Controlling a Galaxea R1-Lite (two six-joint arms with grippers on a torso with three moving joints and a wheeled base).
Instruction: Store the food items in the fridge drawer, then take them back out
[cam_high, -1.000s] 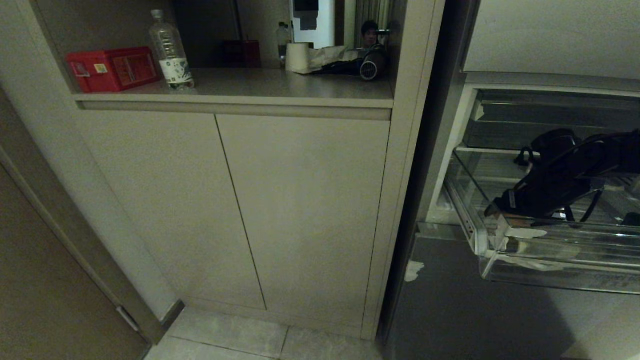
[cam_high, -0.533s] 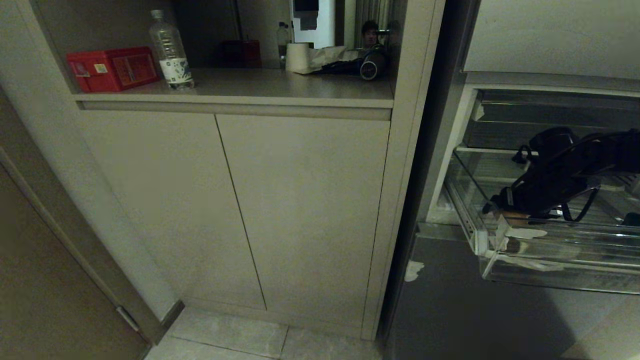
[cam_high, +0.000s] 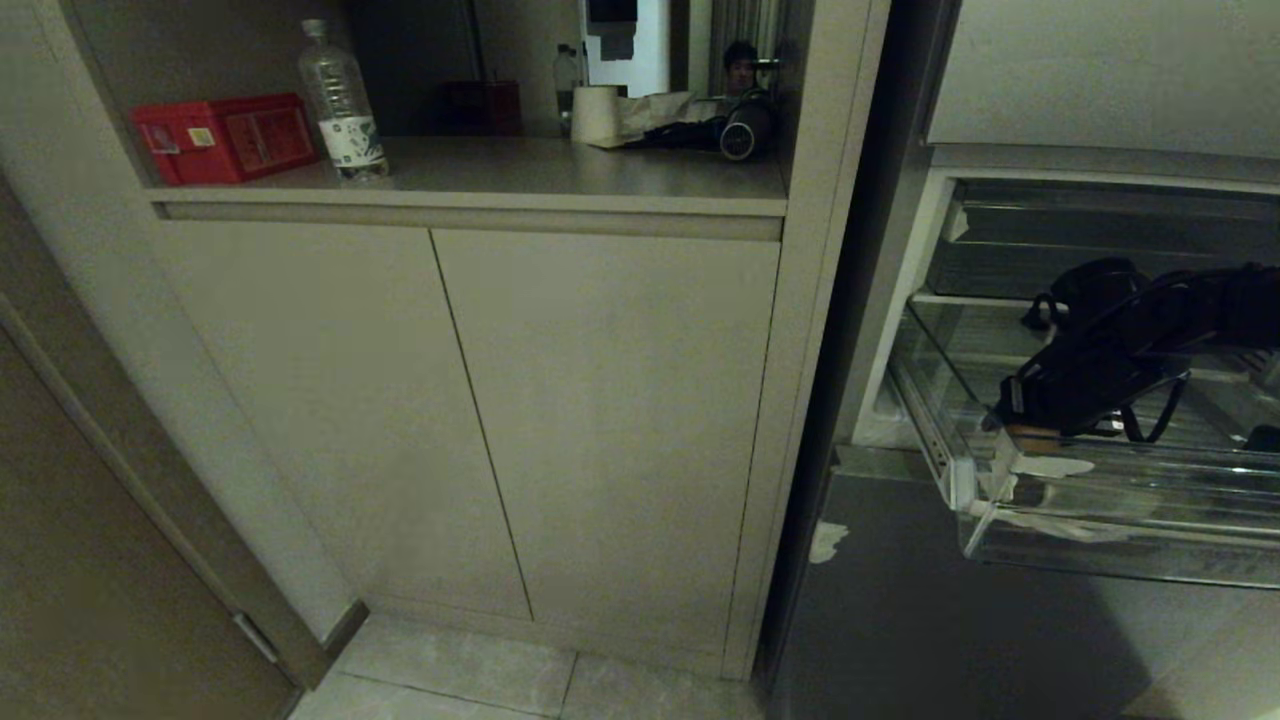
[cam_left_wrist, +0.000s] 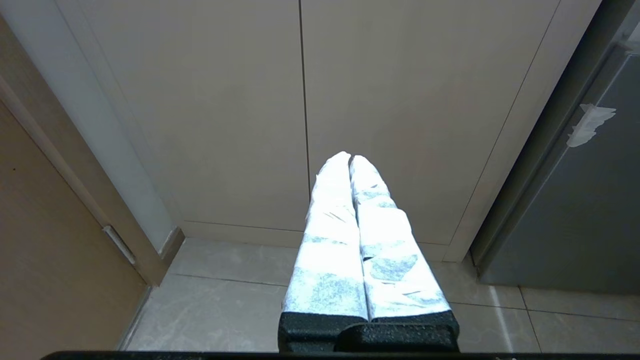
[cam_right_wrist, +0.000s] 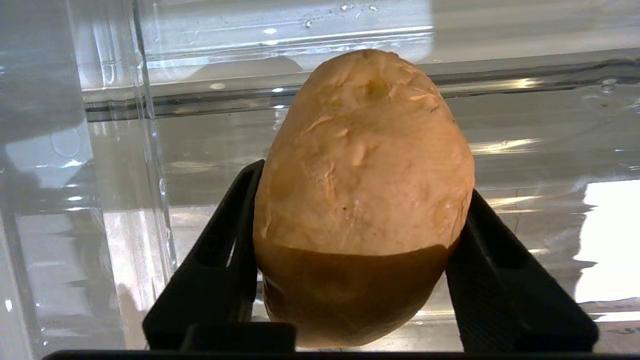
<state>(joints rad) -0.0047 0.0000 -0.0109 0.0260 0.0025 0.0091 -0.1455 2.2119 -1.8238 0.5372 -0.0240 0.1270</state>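
The fridge drawer, clear plastic with white tape scraps at its front corner, stands pulled out at the right. My right gripper reaches down into its front left corner. In the right wrist view the right gripper has both black fingers pressed against the sides of a tan, potato-like food item, close to the drawer's clear wall. A brown sliver of that food item shows under the hand. My left gripper hangs shut and empty before the cabinet doors.
Beige cabinet doors fill the middle, with a shelf above holding a red box and a water bottle. A grey fridge panel lies below the drawer. A small dark rounded thing sits at the drawer's right edge.
My right hand has shifted a little to the right inside the drawer, and its fingers look drawn closer together. The left arm has not moved.
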